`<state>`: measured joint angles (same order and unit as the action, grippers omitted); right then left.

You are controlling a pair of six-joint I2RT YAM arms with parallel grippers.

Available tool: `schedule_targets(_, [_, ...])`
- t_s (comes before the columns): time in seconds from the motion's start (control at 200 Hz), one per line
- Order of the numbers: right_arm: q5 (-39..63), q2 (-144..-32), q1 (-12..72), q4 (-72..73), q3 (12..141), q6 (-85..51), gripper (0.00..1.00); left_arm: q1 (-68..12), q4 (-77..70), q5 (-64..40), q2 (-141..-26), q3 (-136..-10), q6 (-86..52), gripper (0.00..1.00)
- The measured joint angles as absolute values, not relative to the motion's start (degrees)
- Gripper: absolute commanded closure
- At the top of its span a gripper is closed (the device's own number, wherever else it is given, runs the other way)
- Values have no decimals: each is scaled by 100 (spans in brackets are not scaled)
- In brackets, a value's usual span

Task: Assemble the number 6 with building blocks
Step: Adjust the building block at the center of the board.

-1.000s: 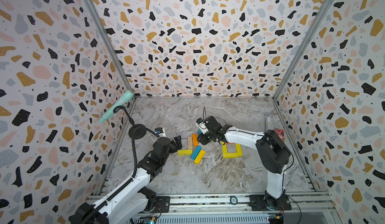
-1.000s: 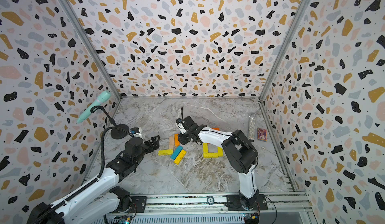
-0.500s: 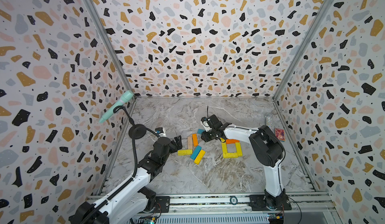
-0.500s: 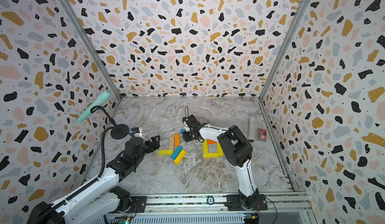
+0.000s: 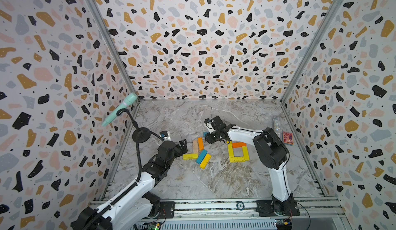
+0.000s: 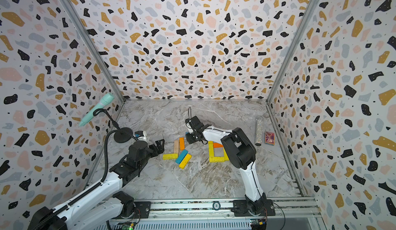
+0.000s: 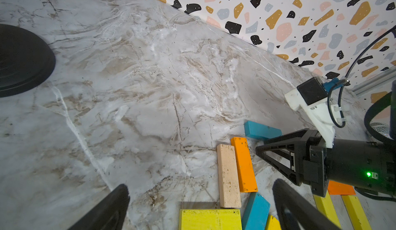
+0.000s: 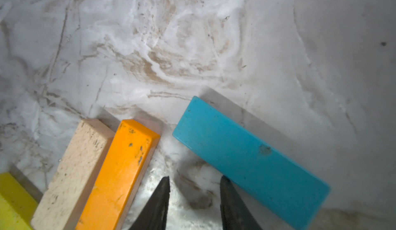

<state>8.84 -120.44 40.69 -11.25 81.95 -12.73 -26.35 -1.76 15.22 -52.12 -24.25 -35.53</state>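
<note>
Loose building blocks lie left of centre: pale wood, orange, yellow, teal and another yellow. To their right a square loop of the number 6 is laid from three yellow planks and an orange top. My right gripper hangs low beside a separate teal block. It is open and nothing lies between its fingers. My left gripper is wide open just left of the loose blocks, over the yellow one.
A mint microphone on a gooseneck rises from a black disc base at the left wall. A glitter tube and a red card box stand by the right wall. Patterned walls close in three sides.
The right arm's elbow has swung left and its forearm has come off the loop's orange top. Its gripper stays beside the teal block. The left arm has not moved.
</note>
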Motion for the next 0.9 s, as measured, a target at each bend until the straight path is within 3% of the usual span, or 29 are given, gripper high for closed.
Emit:
schedule_targets(0.405, [1837,-10307,4427,-663,6184,-1844,43,-2635,-224,1601,-5437,-2425,-3489,0])
schedule_targets(0.901, [1927,-10746,4921,-305,6187,-2305,41,-2635,-478,1616,-5561,-2427,-3404,1])
